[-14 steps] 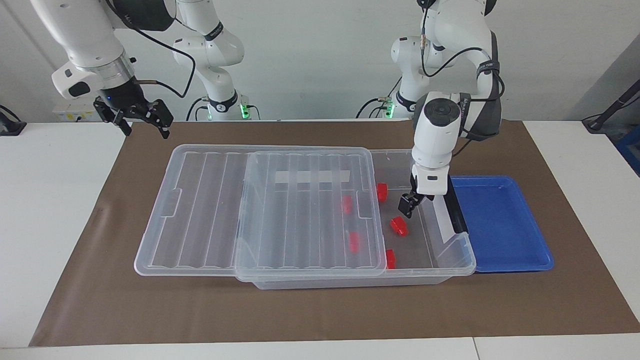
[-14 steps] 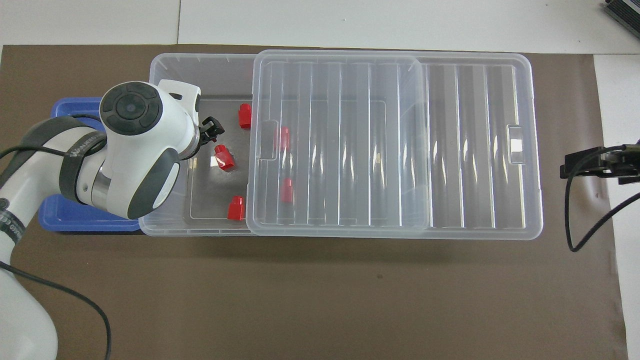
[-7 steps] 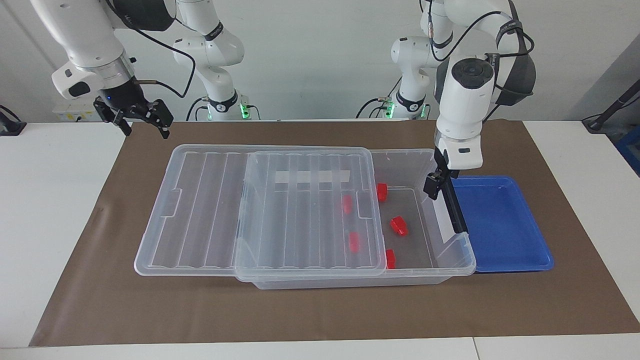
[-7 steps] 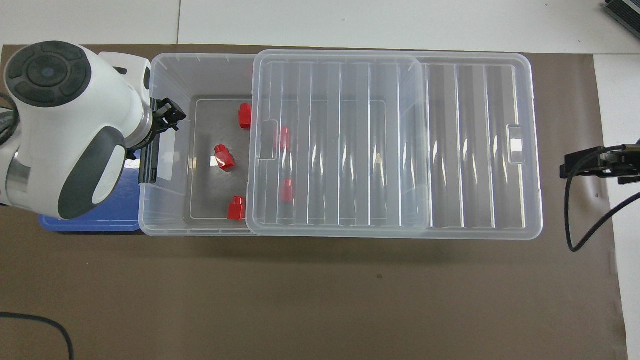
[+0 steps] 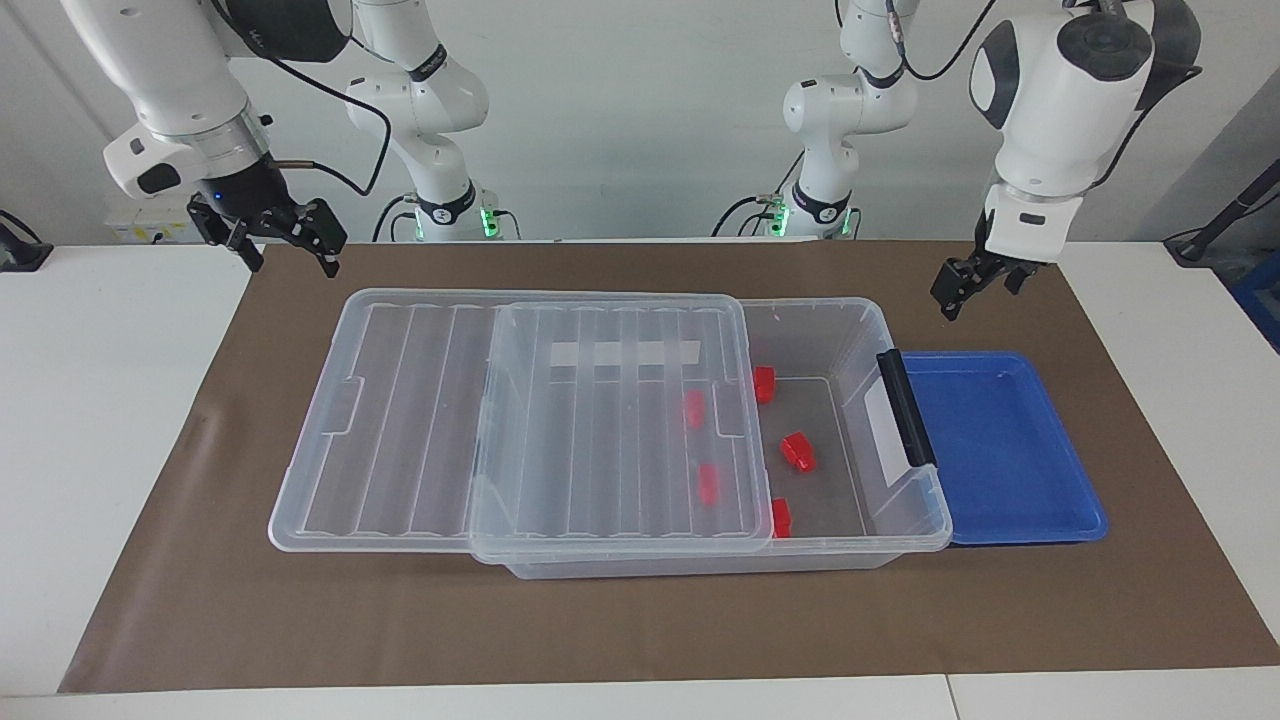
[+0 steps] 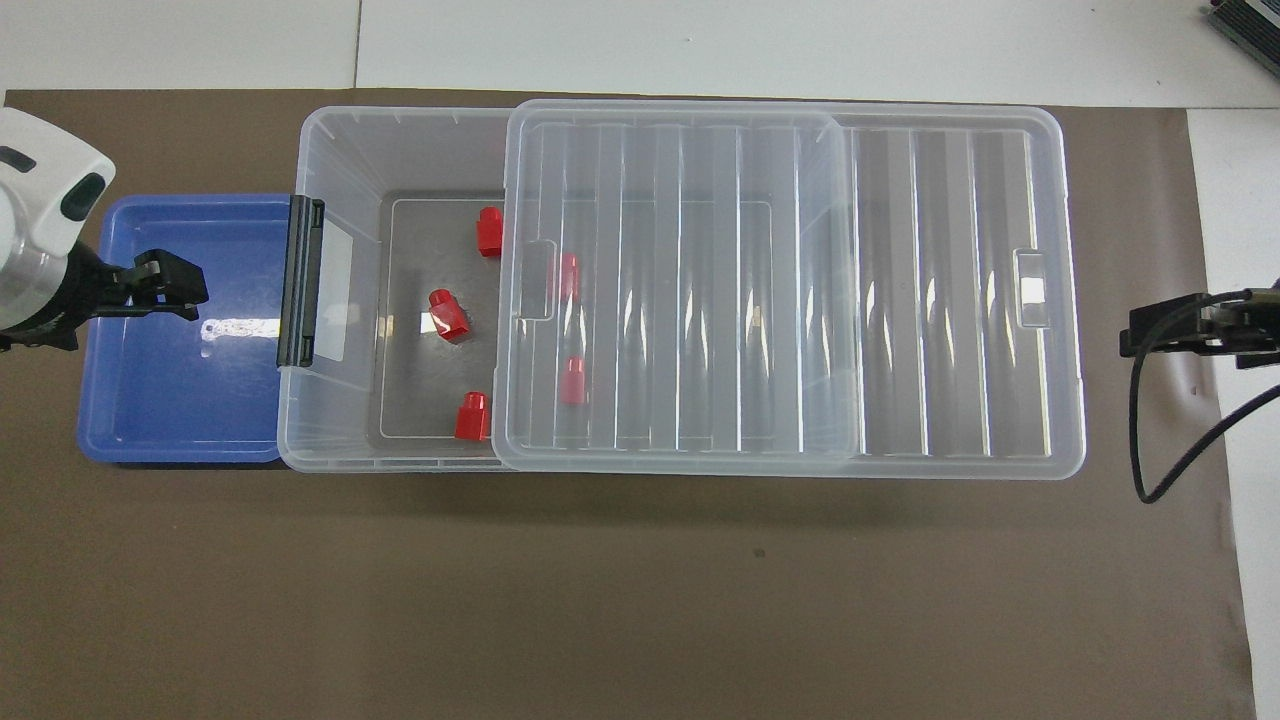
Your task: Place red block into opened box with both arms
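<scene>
The left gripper (image 5: 968, 285) has been withdrawn from the box (image 5: 905, 520), fingers open and empty, over the blue tray (image 5: 1010, 450). The red block (image 5: 797, 451) lies inside; delivery is judged complete. The right gripper (image 5: 285, 245) waits, open.

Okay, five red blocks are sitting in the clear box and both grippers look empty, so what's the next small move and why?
Probably slide the lid shut over the box with the right gripper, which waits open near the lid's overhanging end. All five red blocks lie in the box, the blue tray holds none, and the left gripper hangs open and empty above the blue tray.
</scene>
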Controlling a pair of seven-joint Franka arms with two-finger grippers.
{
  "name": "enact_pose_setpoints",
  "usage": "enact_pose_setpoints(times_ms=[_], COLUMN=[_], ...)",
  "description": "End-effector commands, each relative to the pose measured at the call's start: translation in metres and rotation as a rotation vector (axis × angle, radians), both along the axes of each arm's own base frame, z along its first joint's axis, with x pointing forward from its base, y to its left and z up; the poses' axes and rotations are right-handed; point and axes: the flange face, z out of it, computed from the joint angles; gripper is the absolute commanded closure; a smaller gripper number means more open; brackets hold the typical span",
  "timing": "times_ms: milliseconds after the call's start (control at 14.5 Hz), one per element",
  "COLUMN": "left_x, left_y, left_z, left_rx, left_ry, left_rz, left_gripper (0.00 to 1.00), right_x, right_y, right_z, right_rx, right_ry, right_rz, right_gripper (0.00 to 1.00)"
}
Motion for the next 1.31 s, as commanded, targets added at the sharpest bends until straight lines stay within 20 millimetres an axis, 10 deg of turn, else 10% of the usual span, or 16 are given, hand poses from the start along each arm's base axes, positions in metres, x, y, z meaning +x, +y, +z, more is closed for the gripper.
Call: enact_pose_setpoints(times_ms=[0, 1243], left_x=[-0.010, -0.014], left_y=[0.004, 0.000], left_z=[0.000, -0.006], left_rx=[-0.010, -0.195], left_ry=[0.040, 0.015], left_rz=[-0.059, -0.093], left_gripper=[0.00, 0.00], right_x=[-0.001, -0.001], right_y=[-0.002, -0.002], right_z=[0.002, 0.002], right_rx=[0.014, 0.014], right_ry=[-0.015, -0.015], right_rz=[-0.014, -0.014], right_gripper=[0.00, 0.00])
